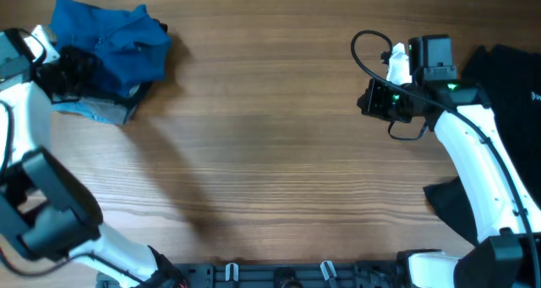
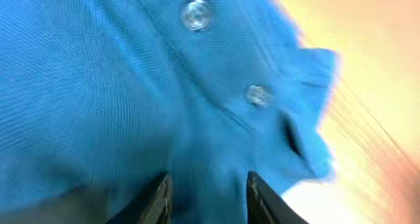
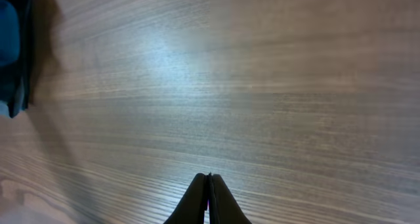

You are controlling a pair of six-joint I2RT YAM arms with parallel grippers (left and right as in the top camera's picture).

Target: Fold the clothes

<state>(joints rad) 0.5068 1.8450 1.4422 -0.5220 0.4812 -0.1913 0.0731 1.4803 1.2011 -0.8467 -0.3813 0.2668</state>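
Wood-grain table point(image 3: 262, 86), bare ahead of the right gripper point(image 3: 210, 183) with fingertips pressed together; left gripper point(image 2: 209, 188), jaws parted, with the blue polo shirt point(image 2: 118, 99) directly ahead.

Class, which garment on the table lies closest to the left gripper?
The blue polo shirt, crumpled at the left, buttons showing; the black garment lies far off at the right edge.
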